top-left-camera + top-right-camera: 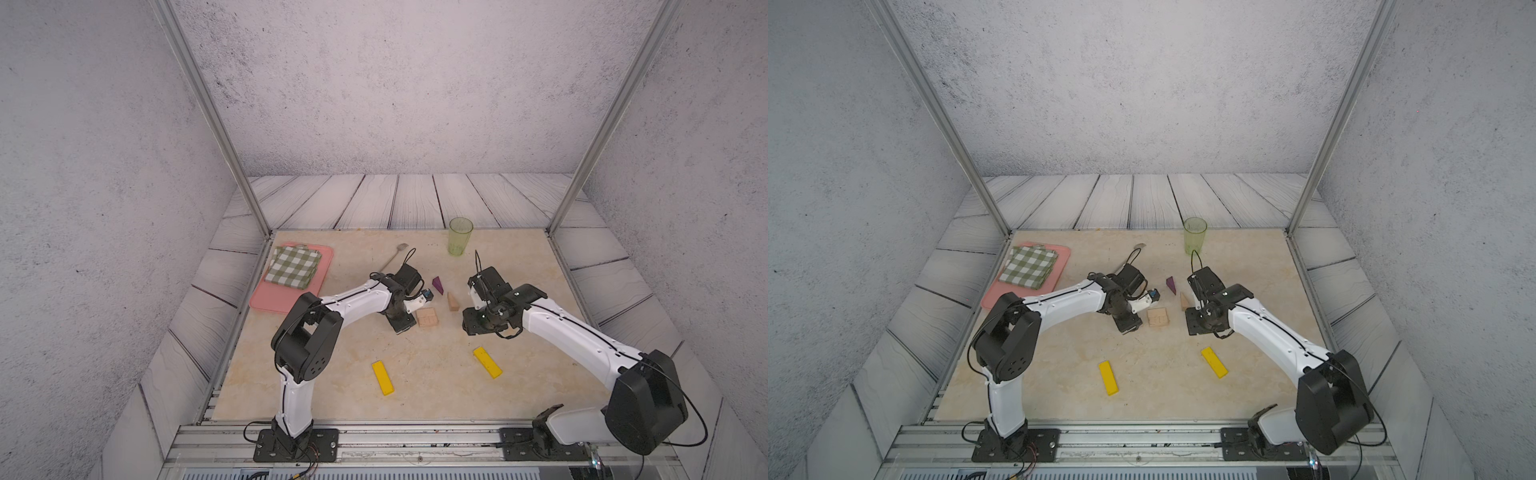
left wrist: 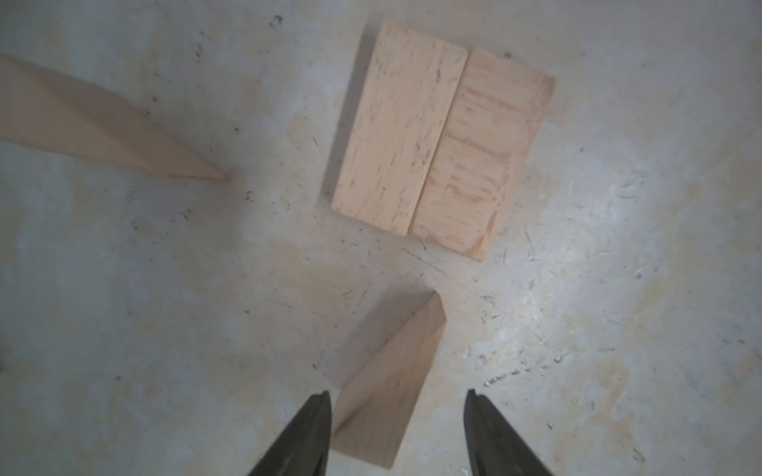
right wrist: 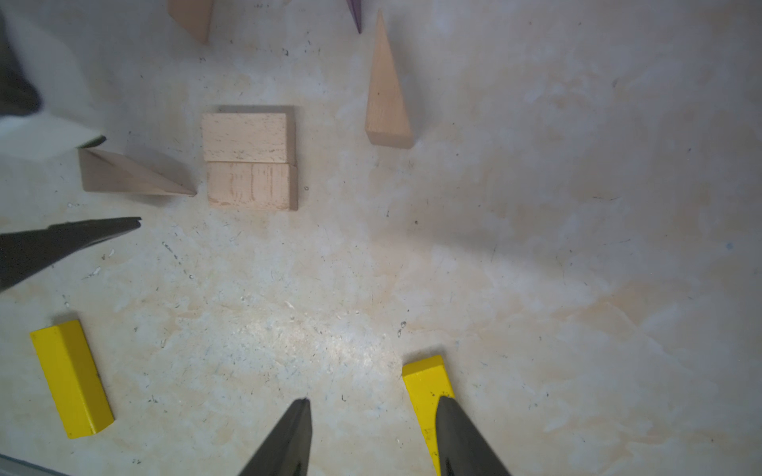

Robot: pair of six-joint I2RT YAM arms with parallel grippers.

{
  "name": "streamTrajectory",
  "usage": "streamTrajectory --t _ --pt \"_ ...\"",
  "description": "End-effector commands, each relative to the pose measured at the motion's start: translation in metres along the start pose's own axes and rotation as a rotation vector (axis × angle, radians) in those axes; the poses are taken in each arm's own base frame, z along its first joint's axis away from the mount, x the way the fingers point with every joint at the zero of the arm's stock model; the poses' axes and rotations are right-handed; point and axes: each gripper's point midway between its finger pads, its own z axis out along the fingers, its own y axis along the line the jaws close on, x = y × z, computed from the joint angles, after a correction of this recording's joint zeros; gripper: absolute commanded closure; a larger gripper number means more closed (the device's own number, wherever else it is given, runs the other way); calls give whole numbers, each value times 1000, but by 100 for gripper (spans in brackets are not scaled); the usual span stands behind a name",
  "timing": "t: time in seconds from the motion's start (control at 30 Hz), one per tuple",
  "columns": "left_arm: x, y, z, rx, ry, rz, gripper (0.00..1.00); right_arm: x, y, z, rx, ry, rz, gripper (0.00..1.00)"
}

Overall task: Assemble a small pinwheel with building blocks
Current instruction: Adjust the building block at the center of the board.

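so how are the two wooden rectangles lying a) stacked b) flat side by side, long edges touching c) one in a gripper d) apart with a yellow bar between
b: the two wooden rectangles lie flat with long edges pressed together, forming a square.

Robot lab test cell, staged, as I view it through my wrist and overhead cameras. Aluminium posts point(image 1: 212, 120) frame printed grey plaster backdrop walls point(image 1: 395, 83) and plank-print panels point(image 1: 374, 199) around a marble-pattern tabletop point(image 1: 415, 374). Two white-and-black arms, the left arm point(image 1: 357, 303) and the right arm point(image 1: 573, 332), are bolted to a slotted aluminium rail point(image 1: 415, 434) along the front edge.
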Motion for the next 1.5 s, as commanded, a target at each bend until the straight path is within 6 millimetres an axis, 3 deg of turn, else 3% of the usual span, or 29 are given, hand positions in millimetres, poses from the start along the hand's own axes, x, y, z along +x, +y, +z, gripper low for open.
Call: streamTrajectory --t 0.0,0.3,0.57,1.23,1.37,1.47 --pt "-2 5 3 -24 22 2 47 1 1 -10 -24 -31 13 47" --pt "4 -13 10 37 44 -1 66 4 1 -6 -31 -17 13 47" --pt "5 -24 5 62 34 -12 70 4 2 -4 -35 -10 13 47" --pt "-2 -36 0 111 -21 -22 70 5 2 0 -35 -1 16 47" --pt "-2 -35 1 111 -21 -27 65 5 2 0 -32 0 15 47" --pt "-1 -33 -2 95 -27 -32 54 4 2 -1 -29 -5 11 47"
